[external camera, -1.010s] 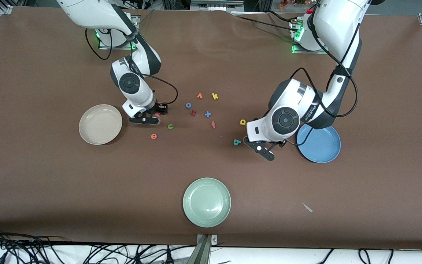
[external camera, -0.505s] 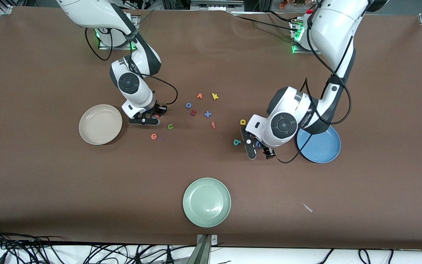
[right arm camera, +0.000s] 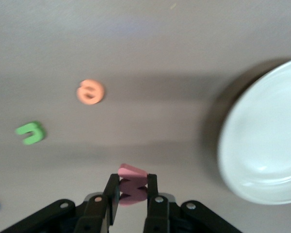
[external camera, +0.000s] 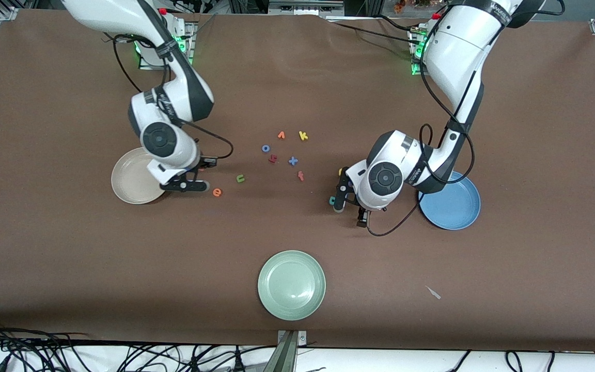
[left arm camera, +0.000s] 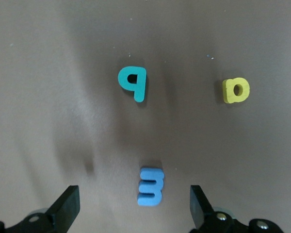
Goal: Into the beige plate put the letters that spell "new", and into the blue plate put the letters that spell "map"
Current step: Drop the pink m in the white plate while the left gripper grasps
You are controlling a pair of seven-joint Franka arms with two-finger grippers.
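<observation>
On the table, the beige plate (external camera: 135,178) and blue plate (external camera: 455,204) lie at opposite ends. Since a second ago the right gripper (right arm camera: 132,190) has lifted the pink w (right arm camera: 132,184) — clenched on it, beside the beige plate's rim — near the orange e (external camera: 217,192) and green n (external camera: 240,179). The left gripper (left arm camera: 134,206), released wide, has swung over the blue m (left arm camera: 151,186), its long axis running between the fingers, with the teal p (left arm camera: 133,81) and yellow a (left arm camera: 235,90) close by.

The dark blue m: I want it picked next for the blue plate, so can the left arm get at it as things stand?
Probably yes. The left end effector is open right above the dark blue m, which lies between its fingers with bare table around it.
</observation>
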